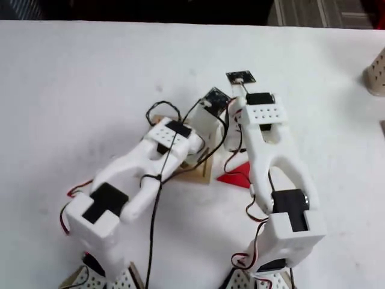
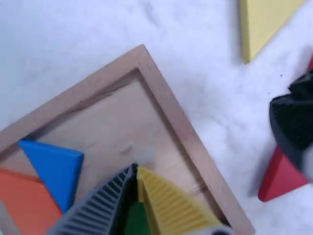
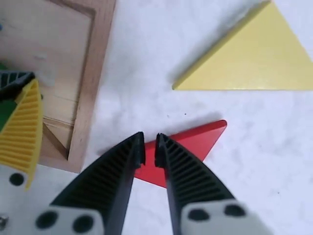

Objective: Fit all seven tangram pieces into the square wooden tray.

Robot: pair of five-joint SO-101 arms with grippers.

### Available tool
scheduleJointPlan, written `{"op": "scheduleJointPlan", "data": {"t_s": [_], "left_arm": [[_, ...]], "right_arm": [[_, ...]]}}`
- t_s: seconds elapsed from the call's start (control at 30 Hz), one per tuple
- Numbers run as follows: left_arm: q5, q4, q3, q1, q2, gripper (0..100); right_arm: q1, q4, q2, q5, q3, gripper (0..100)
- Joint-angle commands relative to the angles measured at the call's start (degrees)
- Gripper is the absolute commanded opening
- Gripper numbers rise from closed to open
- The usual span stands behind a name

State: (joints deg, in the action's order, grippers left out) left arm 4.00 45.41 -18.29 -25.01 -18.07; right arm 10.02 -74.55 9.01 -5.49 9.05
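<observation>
Mostly white table [image 1: 72, 90], wooden tray [image 2: 168, 105], dark backdrop [image 1: 150, 9]

No writing could be read.
The tray [image 2: 168, 105], the blue piece [image 2: 54, 169] in it and the red triangle [image 3: 195, 139] beside it bore no print.

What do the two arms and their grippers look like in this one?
Both arms, the left arm and the right arm, are white plastic with black motor blocks and thin black and red cables. The left gripper has one dark grey and one yellow ribbed finger; the right gripper has two black ribbed fingers.
</observation>
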Motion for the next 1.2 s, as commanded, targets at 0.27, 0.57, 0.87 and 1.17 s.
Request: {"op": "scheduleJointPlan", "data": {"t_s": [0.27, 0.57, 0.87, 1.17], "left_arm": [[-0.09, 1.23, -7.82, -0.4, 8.92, 2], [-0.62, -2.37, -3.78, 2.07, 9.01, 2], [-6.42, -10.11, -2.9, 6.73, 8.66, 2], [-7.47, -23.47, -2.64, 6.46, 5.85, 2]], "right_arm": [[-0.13, 1.01, -3.38, 0.44, -0.88, 4.2], [-1.98, 1.01, -3.56, 1.23, -1.05, 4.1], [-14.2, 1.36, -4.0, 17.05, -4.66, 4.4], [-14.29, 1.45, -3.74, 18.11, -4.75, 4.5]]}}
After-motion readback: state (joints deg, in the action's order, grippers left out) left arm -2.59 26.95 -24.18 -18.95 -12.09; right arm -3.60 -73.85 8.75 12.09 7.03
